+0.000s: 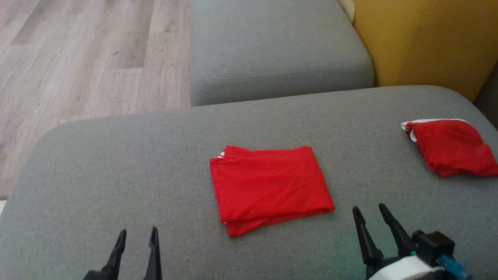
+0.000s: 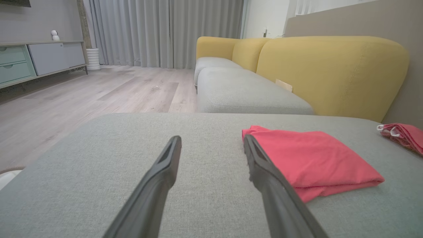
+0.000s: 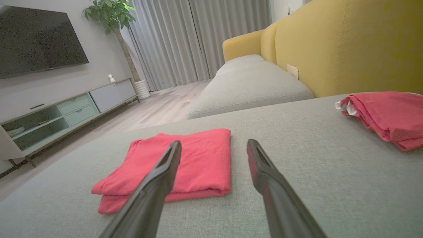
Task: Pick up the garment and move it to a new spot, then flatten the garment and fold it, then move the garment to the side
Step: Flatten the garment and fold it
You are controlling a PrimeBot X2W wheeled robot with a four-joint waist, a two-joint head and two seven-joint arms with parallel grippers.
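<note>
A red garment (image 1: 270,187) lies folded into a neat rectangle in the middle of the grey cushion (image 1: 116,175). The left wrist view has the garment (image 2: 314,162) to the right of the fingers, and in the right wrist view the garment (image 3: 185,168) lies just beyond the fingertips. My left gripper (image 1: 137,232) is open near the front edge, well left of the garment, holding nothing. My right gripper (image 1: 369,210) is open too, just off the garment's near right corner, with nothing between its fingers.
A second red garment with white trim (image 1: 453,147) lies loosely folded at the cushion's far right (image 3: 386,115). Behind are another grey seat cushion (image 1: 276,46) and a yellow backrest (image 1: 424,39). Wooden floor (image 1: 78,58) lies to the left; a TV unit (image 3: 66,109) stands across the room.
</note>
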